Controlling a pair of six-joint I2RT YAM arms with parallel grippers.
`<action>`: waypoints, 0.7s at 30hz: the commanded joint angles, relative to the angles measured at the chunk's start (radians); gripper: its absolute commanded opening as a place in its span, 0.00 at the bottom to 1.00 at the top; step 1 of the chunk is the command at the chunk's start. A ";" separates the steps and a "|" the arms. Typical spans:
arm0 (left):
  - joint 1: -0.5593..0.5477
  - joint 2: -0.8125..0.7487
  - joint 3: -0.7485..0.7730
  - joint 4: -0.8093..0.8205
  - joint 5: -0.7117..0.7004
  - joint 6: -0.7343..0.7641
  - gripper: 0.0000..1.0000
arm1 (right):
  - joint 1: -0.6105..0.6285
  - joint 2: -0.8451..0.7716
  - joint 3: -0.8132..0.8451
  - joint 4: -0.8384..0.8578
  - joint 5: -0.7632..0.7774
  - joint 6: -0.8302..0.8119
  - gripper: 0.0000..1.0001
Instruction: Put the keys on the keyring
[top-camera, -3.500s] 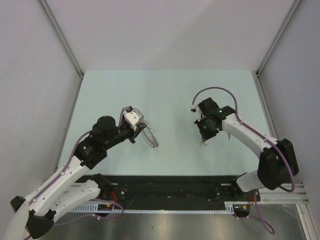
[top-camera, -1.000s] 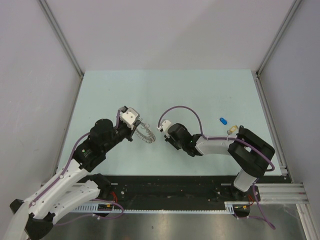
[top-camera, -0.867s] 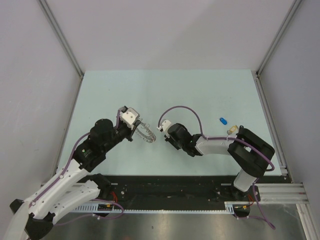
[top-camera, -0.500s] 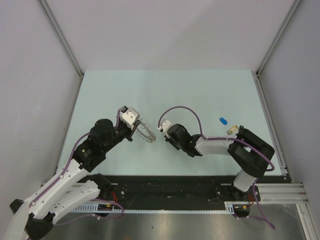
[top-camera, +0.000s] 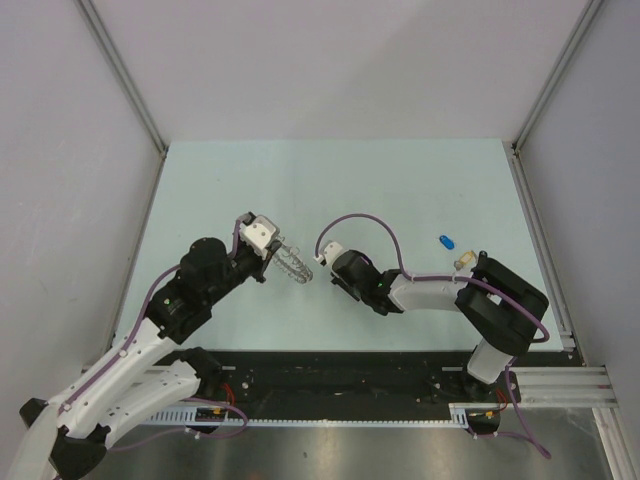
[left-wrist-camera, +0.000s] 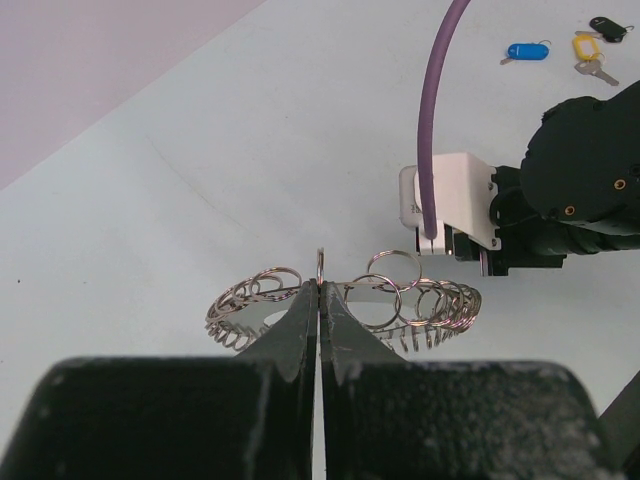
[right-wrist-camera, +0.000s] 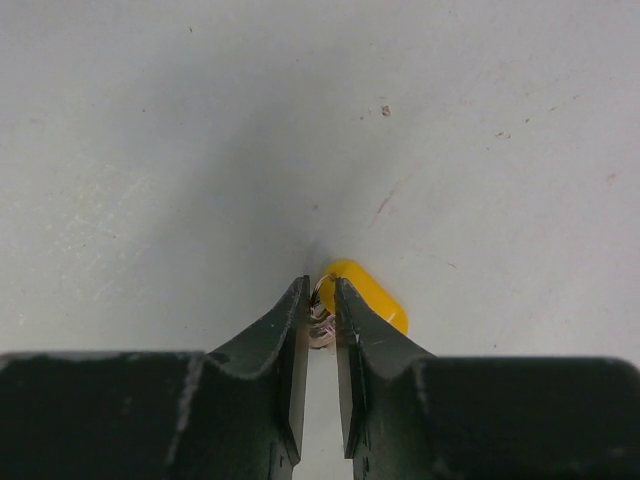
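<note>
My left gripper (top-camera: 277, 256) is shut on the keyring (top-camera: 293, 265), a silvery coil of small loops, and holds it well above the table. In the left wrist view the closed fingertips (left-wrist-camera: 305, 298) pinch the keyring (left-wrist-camera: 400, 300) at its middle. My right gripper (top-camera: 336, 280) is close to the right of the ring. In the right wrist view it (right-wrist-camera: 320, 292) is closing on a yellow-headed key (right-wrist-camera: 375, 297) at its small loop. A blue key (top-camera: 446, 241) and a yellowish key (top-camera: 463, 260) lie at the right. The left wrist view also shows a black key (left-wrist-camera: 607, 27).
The right arm's purple cable (top-camera: 365, 222) arches over its wrist, near the ring. The black rail (top-camera: 340, 385) with the arm bases runs along the near edge. Grey walls and metal posts (top-camera: 555, 75) bound the pale table (top-camera: 330, 180).
Since 3.5 s ago my right arm has swung left, up to the keyring. Over the last second it crept a little closer. The left gripper has held still with the ring.
</note>
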 joint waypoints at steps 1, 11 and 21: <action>-0.002 -0.008 0.008 0.063 -0.003 0.010 0.00 | 0.006 -0.014 0.027 -0.015 0.053 0.026 0.19; -0.002 -0.008 0.009 0.060 0.000 0.013 0.00 | 0.007 -0.027 0.029 -0.069 0.071 0.038 0.00; -0.002 -0.006 0.008 0.064 0.075 0.033 0.00 | -0.019 -0.194 0.027 -0.099 -0.027 0.021 0.00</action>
